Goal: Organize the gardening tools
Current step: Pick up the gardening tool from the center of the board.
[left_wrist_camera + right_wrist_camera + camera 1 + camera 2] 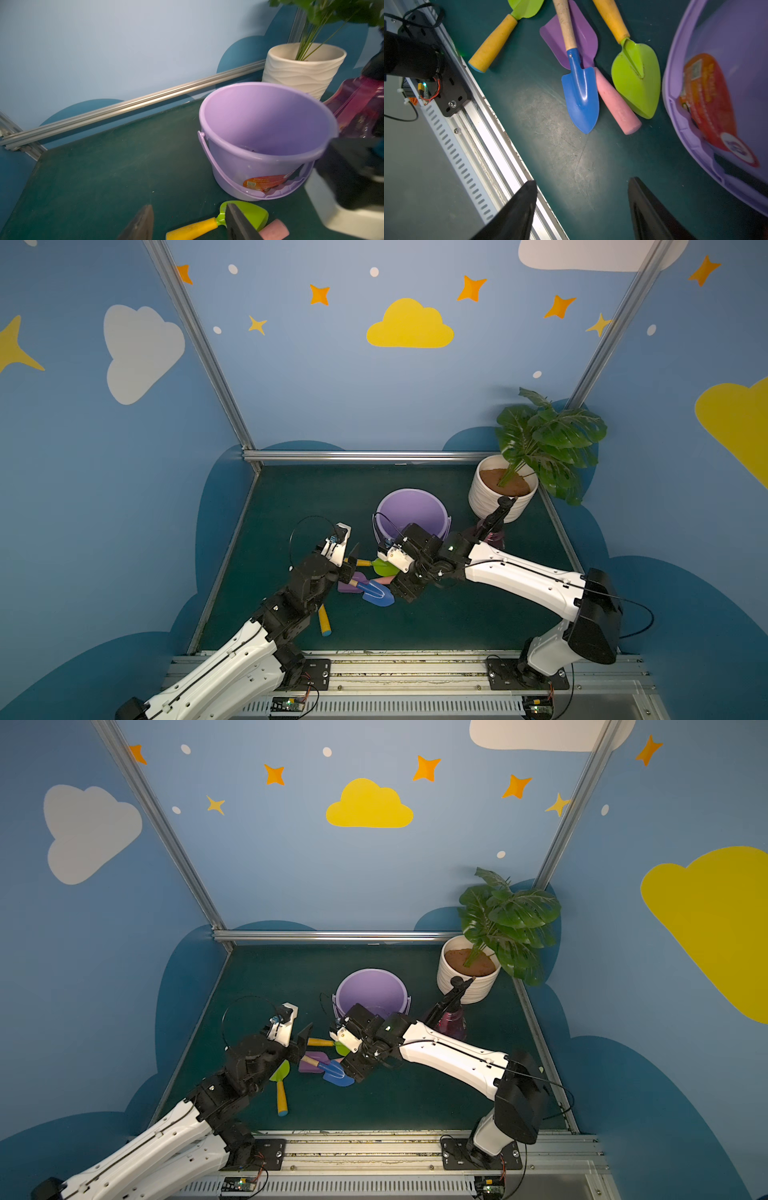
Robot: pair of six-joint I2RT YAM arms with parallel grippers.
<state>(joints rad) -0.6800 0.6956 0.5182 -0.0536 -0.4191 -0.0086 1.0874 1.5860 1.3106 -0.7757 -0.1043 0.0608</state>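
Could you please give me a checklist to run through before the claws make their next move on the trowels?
1. Left claw open: ok; its jaws stand on either side of the yellow handle of the green trowel by the bucket.
2. Right claw empty: ok; it is open over the bare mat.
3. Lilac bucket upright with its mouth clear: ok.
4. Purple trowel free to lift: not ok; the blue trowel lies across it.
5. Room between both claws over the pile: cannot tell.
6. Spray bottle upright: ok.
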